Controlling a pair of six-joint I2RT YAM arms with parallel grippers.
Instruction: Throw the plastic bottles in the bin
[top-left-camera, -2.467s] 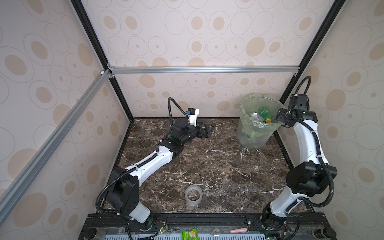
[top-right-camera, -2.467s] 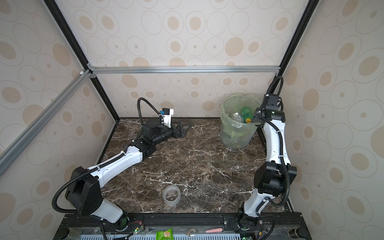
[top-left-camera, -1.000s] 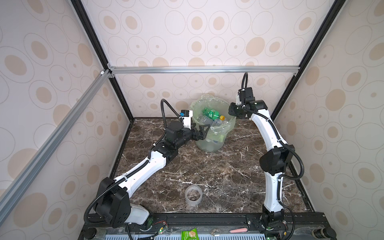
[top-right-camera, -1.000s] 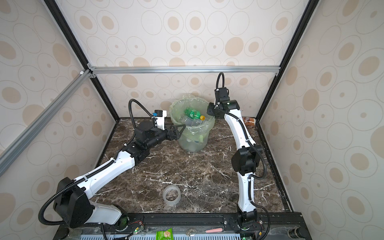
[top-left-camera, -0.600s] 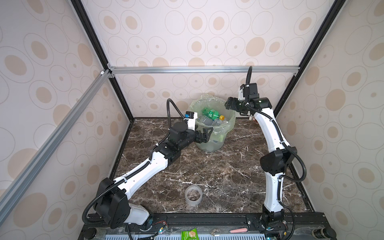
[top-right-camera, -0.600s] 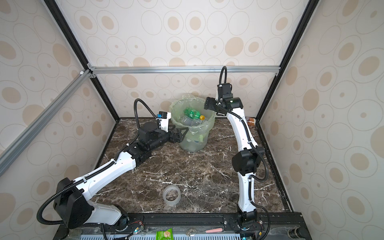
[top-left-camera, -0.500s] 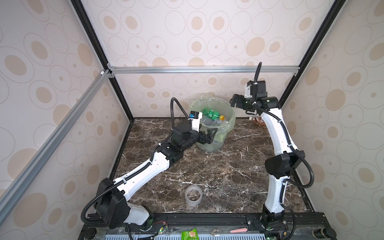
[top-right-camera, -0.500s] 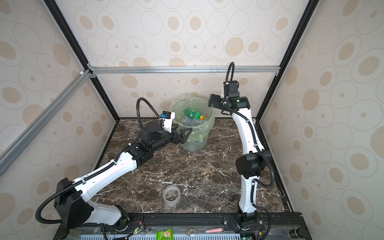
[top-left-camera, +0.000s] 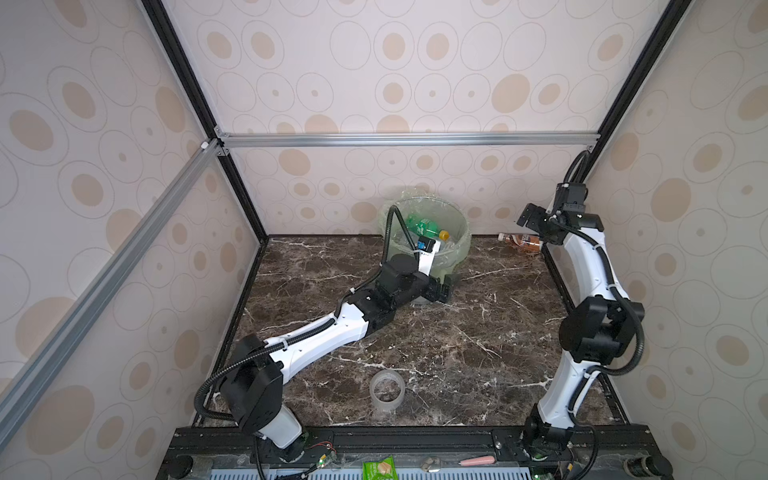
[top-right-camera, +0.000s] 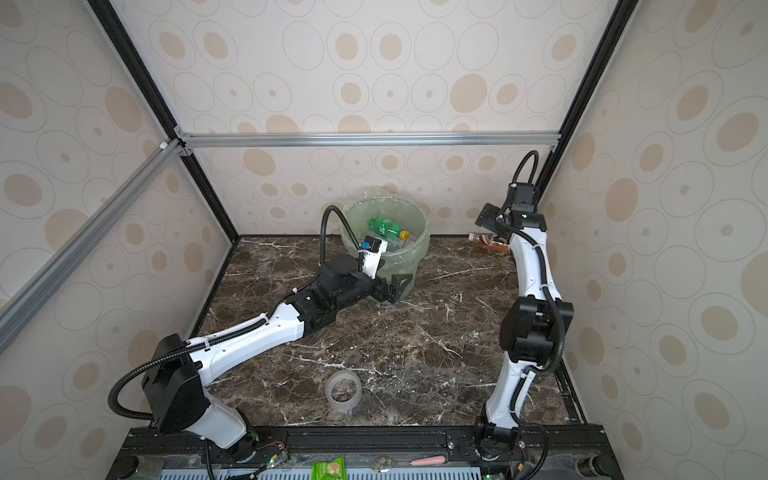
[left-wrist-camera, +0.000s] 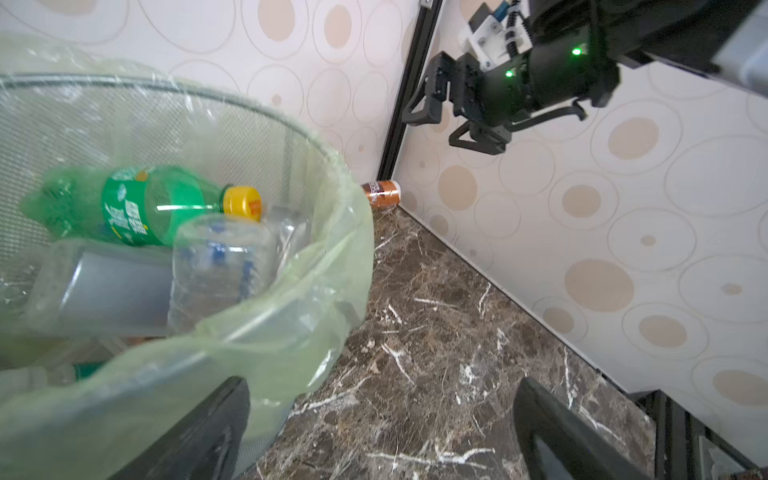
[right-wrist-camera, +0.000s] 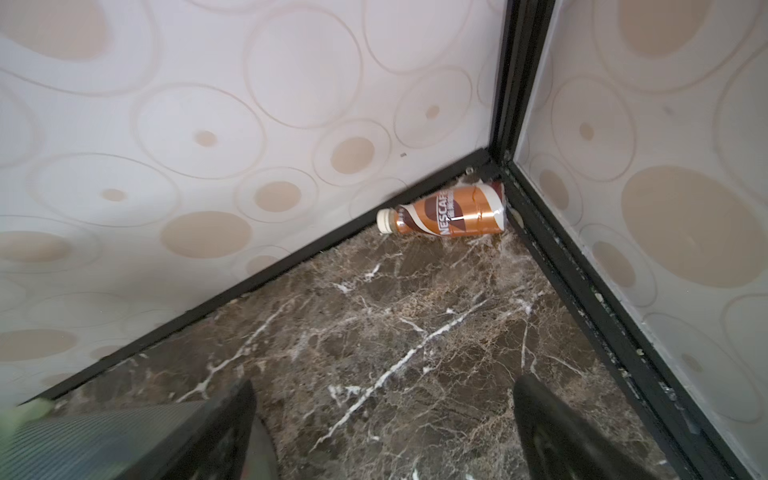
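The bin (top-left-camera: 457, 253) (top-right-camera: 417, 247) stands at the back middle of the table. Inside it lie a green bottle (top-left-camera: 422, 226) (left-wrist-camera: 158, 203) with a yellow cap and a clear bottle (left-wrist-camera: 220, 266). A brown bottle (top-left-camera: 519, 241) (top-right-camera: 490, 242) (right-wrist-camera: 449, 214) lies on its side in the back right corner. My left gripper (top-left-camera: 444, 289) (top-right-camera: 395, 289) (left-wrist-camera: 382, 415) is open, at the bin's front right side, with only bare table between its fingers. My right gripper (top-left-camera: 528, 218) (top-right-camera: 485, 218) (right-wrist-camera: 382, 415) hangs open above and in front of the brown bottle, apart from it.
A clear tape roll (top-left-camera: 386, 390) (top-right-camera: 343, 390) stands near the front edge of the marble table (top-left-camera: 478, 332). Papered walls and black frame posts close in the back and sides. The right arm's elbow stands tall along the right wall.
My right gripper has opened, left the bin's rim and swung right to the back right corner. My left gripper has slid right along the bin's front side. The bin has moved left.
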